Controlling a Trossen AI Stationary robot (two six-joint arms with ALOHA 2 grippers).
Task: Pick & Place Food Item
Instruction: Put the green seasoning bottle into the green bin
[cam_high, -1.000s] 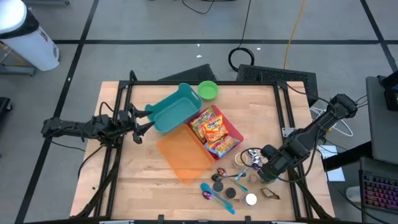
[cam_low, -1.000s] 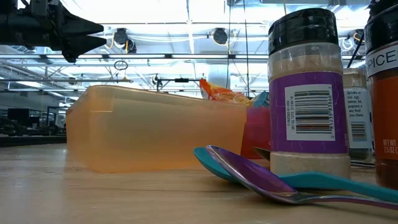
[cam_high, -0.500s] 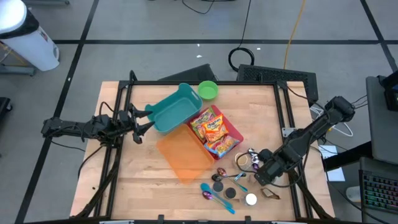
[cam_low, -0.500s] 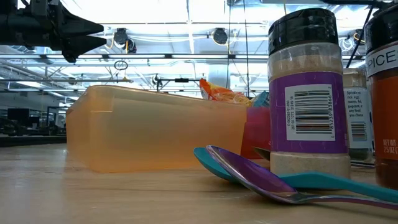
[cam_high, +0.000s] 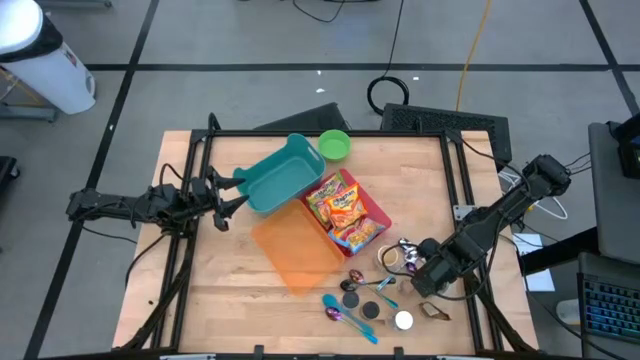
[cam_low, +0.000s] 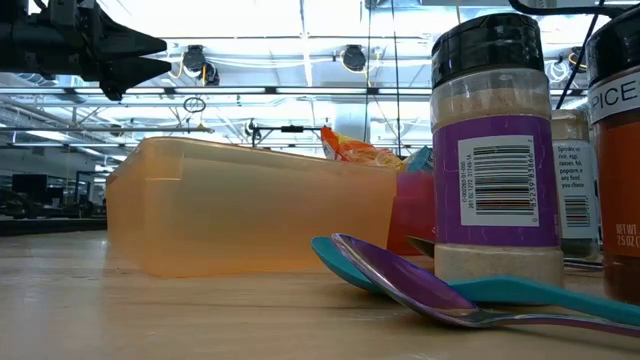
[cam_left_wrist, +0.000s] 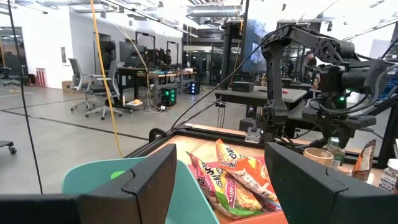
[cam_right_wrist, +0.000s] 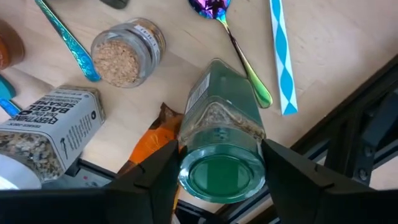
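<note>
Orange and yellow snack packets (cam_high: 345, 215) lie in a red tray (cam_high: 382, 212) at the table's middle. A green-lidded spice jar (cam_right_wrist: 221, 124) stands between the fingers of my right gripper (cam_right_wrist: 219, 149), which points steeply down at the table's near right (cam_high: 428, 275). In the high view the gripper hides the jar. My left gripper (cam_high: 228, 200) hovers open over the table's left side, facing a teal bin (cam_high: 280, 175). From the left wrist view its fingers (cam_left_wrist: 149, 186) frame the packets (cam_left_wrist: 239, 180). My right gripper has the spice jar's green lid (cam_right_wrist: 221, 177) between its two fingers, one finger (cam_right_wrist: 161, 174) against each side. The fingers come from above, slanting down along the jar. The jar stands upright, its bottom end (cam_right_wrist: 216, 68) on the wood.
Around the jar stand an open-topped spice jar (cam_right_wrist: 127, 53), a square seasoning tin (cam_right_wrist: 53, 127), an orange packet (cam_right_wrist: 152, 146), spoons (cam_right_wrist: 230, 31) and a striped straw (cam_right_wrist: 283, 56). An orange translucent bin (cam_high: 295, 250) and a green bowl (cam_high: 334, 145) share the table. The table's black frame (cam_right_wrist: 348, 124) runs close by.
My right gripper has sunk a little and edged toward the table's near left, over the cluster of spice jars. My left arm has kept still, and nothing on the table has shifted.
</note>
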